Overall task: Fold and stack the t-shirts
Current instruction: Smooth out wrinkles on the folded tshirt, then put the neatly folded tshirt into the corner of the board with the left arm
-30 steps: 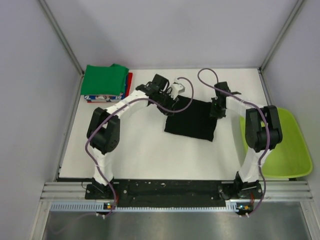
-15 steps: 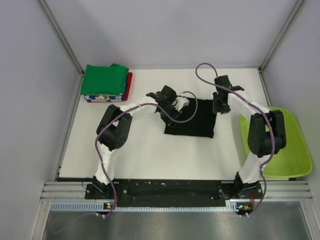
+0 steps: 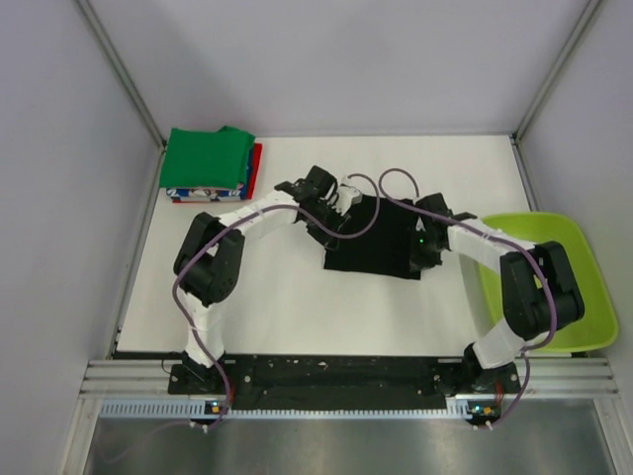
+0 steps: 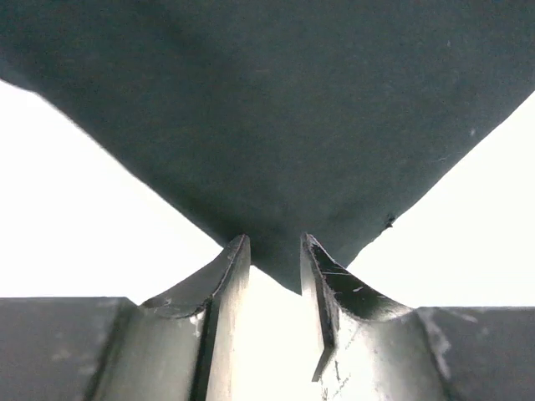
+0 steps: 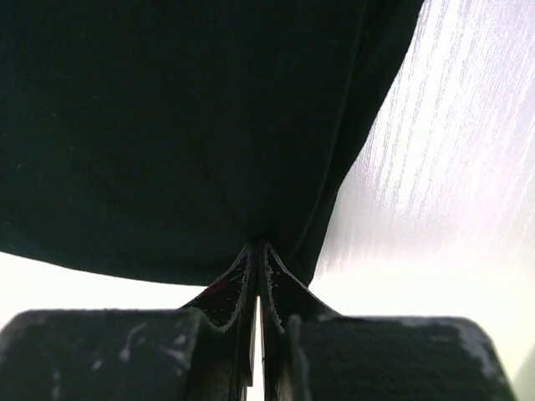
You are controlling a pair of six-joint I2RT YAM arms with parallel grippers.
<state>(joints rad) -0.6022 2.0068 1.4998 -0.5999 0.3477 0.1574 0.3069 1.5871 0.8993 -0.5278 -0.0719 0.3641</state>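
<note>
A plain black t-shirt [image 3: 374, 236] lies partly folded at the table's middle. My left gripper [image 3: 331, 220] is at its left edge. In the left wrist view the jaws [image 4: 274, 244] stand apart, with a corner of the black cloth [image 4: 267, 125] between the tips, not pinched. My right gripper [image 3: 420, 255] is at the shirt's right near edge. In the right wrist view it [image 5: 259, 247] is shut on the edge of the black cloth [image 5: 167, 125]. A stack of folded shirts [image 3: 208, 163], green on top of blue-white patterned and red ones, sits at the far left corner.
A lime-green plastic tub [image 3: 569, 287] stands at the table's right edge, next to my right arm. Grey walls enclose the white table [image 3: 277, 307] on three sides. Purple cables loop over both arms above the shirt.
My right gripper has moved from the shirt's far right edge toward the near edge, drawing cloth with it. My left gripper has shifted slightly back to the left.
</note>
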